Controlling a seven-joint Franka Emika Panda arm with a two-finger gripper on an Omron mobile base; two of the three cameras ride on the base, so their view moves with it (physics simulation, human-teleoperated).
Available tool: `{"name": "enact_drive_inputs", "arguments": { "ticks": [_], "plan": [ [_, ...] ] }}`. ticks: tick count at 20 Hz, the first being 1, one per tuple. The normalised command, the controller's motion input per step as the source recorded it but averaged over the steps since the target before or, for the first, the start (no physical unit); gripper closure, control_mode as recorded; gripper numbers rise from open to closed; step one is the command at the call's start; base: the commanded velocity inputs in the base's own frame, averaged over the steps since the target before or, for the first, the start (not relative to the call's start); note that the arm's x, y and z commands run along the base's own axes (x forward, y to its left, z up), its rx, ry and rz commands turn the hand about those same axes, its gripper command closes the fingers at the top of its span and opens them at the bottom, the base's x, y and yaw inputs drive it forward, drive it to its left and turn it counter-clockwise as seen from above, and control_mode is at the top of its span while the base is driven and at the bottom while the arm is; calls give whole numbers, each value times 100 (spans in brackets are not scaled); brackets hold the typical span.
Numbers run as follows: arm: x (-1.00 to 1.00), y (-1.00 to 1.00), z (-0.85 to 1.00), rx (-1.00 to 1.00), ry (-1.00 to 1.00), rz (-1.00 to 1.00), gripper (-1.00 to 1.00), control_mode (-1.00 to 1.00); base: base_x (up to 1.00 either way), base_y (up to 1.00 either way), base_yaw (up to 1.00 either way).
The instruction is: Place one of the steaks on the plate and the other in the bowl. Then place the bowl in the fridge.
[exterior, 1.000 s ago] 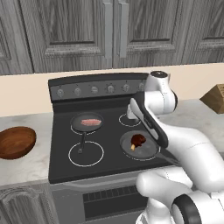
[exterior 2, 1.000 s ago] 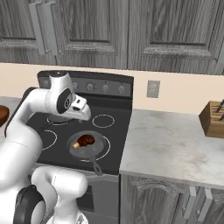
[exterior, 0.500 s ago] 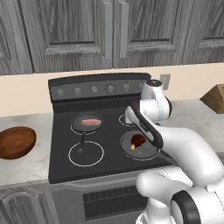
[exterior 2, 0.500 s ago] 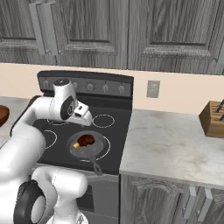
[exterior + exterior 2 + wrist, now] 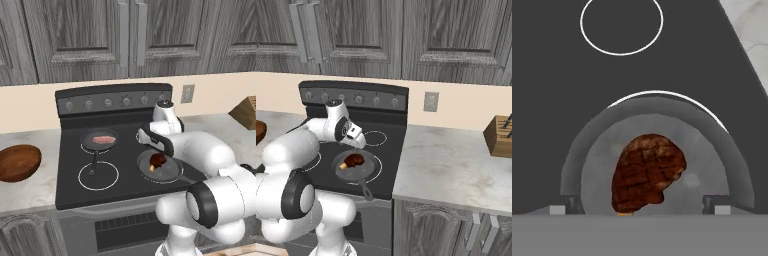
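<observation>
A dark stove (image 5: 75, 195) sits in a pale stone counter (image 5: 456, 165) under grey wood-grain cabinets. The brown steak (image 5: 647, 172) lies in the near frying pan (image 5: 172, 172), and the pink steak (image 5: 102, 139) rests in the far pan (image 5: 90, 145) on the back burner. The wooden bowl (image 5: 17, 162) stands empty on the counter, well to the left of the stove. The gripper (image 5: 639, 206) hovers just above the brown steak with its jaws spread wide and nothing between them; whether the tips already touch the pan is hard to tell. By my reading nothing is done: both steaks wait to be moved, then the bowl goes to the fridge.
</observation>
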Motion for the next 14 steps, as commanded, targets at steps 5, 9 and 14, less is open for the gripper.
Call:
{"name": "enact_drive_inputs", "arguments": {
  "ticks": [5,9,14],
  "plan": [
    [7,0,-36,0,18,-11,-100,-100,0,0,0],
    [0,0,-34,0,16,-5,-100,-100,0,0,0],
    [0,0,-34,0,1,0,-100,-100,0,0,0]
  ]
}}
